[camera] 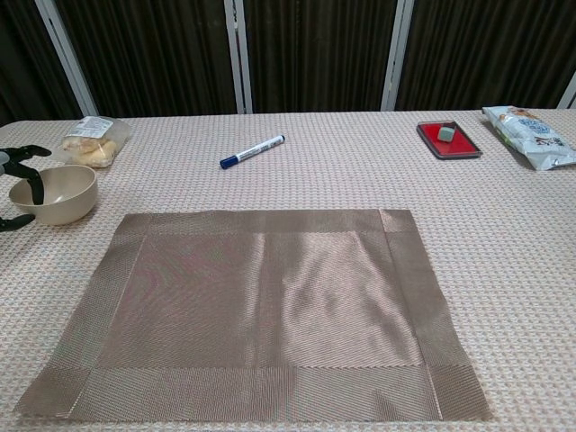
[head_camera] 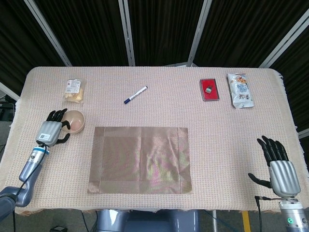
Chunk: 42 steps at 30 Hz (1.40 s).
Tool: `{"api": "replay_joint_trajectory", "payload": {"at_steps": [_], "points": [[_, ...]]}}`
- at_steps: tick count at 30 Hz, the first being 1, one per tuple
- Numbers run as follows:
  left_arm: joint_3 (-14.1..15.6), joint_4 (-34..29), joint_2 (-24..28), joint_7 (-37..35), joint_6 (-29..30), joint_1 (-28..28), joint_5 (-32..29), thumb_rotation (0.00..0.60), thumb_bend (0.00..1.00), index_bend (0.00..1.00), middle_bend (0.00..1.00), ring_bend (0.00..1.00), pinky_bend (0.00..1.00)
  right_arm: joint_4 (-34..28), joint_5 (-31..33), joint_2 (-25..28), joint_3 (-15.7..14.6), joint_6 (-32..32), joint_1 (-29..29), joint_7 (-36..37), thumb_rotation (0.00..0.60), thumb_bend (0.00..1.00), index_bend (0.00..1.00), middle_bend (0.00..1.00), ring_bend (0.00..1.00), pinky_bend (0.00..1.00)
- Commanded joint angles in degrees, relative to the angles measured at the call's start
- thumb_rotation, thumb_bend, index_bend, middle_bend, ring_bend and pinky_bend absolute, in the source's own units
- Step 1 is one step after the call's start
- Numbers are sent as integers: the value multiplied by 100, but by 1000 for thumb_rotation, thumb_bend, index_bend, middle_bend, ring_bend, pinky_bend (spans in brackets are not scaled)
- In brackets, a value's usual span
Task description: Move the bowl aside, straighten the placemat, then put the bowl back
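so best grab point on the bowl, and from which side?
Probably the rim on its outer left edge. The bowl sits upright with its mouth open, left of the placemat, so fingers can hook over the lip with the thumb outside the wall. The left robot hand is already at that rim, with fingers over it in the chest view. The snack bag behind crowds a far-side approach.

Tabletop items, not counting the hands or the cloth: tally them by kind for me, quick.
Bowl: 1
Placemat: 1
Marker pen: 1
Snack packets: 2, a clear one and a printed one
Red tray holding a small object: 1
Total: 6
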Motion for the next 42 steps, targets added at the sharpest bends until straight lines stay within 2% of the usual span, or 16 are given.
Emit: {"api": "replay_joint_trajectory", "payload": {"at_steps": [1, 3, 7, 11, 15, 20, 23, 30, 34, 39, 41, 42], "points": [[-20, 69, -63, -53, -4, -11, 30, 600, 333, 557, 0, 0, 0, 6, 11, 2, 3, -11, 2, 6, 600, 0, 0, 0, 0, 0], [-38, 33, -47, -105, 53, 4, 44, 600, 338, 593, 0, 0, 0, 12, 21, 3, 4, -23, 5, 18, 600, 0, 0, 0, 0, 0], [-54, -306, 199, -178, 526, 58, 260, 600, 345, 627, 0, 0, 0, 8, 9, 16, 7, -26, 11, 58, 600, 0, 0, 0, 0, 0], [-9, -991, 559, -60, 973, 82, 554, 600, 346, 638, 0, 0, 0, -22, -12, 30, 3, -24, 13, 82, 600, 0, 0, 0, 0, 0], [56, -2064, 969, 278, 1370, 37, 958, 600, 346, 647, 0, 0, 0, -55, -25, 42, 0, -23, 14, 107, 600, 0, 0, 0, 0, 0], [212, -3316, 1198, 942, 1302, -208, 1477, 600, 344, 649, 0, 0, 0, -86, -50, 49, -5, -13, 14, 104, 600, 0, 0, 0, 0, 0], [249, -3711, 1183, 1312, 1099, -326, 1554, 600, 346, 649, 0, 0, 0, -91, -61, 57, -8, -4, 11, 111, 600, 0, 0, 0, 0, 0], [240, -4199, 742, 2212, 455, -644, 1509, 600, 345, 653, 0, 0, 0, -58, 22, 112, 38, 23, -9, 226, 600, 0, 0, 0, 0, 0], [251, -4158, 394, 2716, 176, -714, 1339, 600, 345, 653, 0, 0, 0, -49, 69, 177, 76, 47, -21, 357, 600, 0, 0, 0, 0, 0], [291, -4030, 166, 2849, 105, -711, 1259, 600, 346, 644, 0, 0, 0, -77, 25, 191, 57, 44, -20, 372, 600, 0, 0, 0, 0, 0], [306, -4006, 111, 2857, 111, -704, 1256, 600, 330, 598, 0, 0, 0, -82, 18, 190, 55, 44, -19, 366, 600, 0, 0, 0, 0, 0], [317, -3991, 89, 2873, 124, -697, 1260, 600, 271, 511, 0, 0, 0, -87, 17, 191, 55, 45, -20, 367, 600, 0, 0, 0, 0, 0]]}}
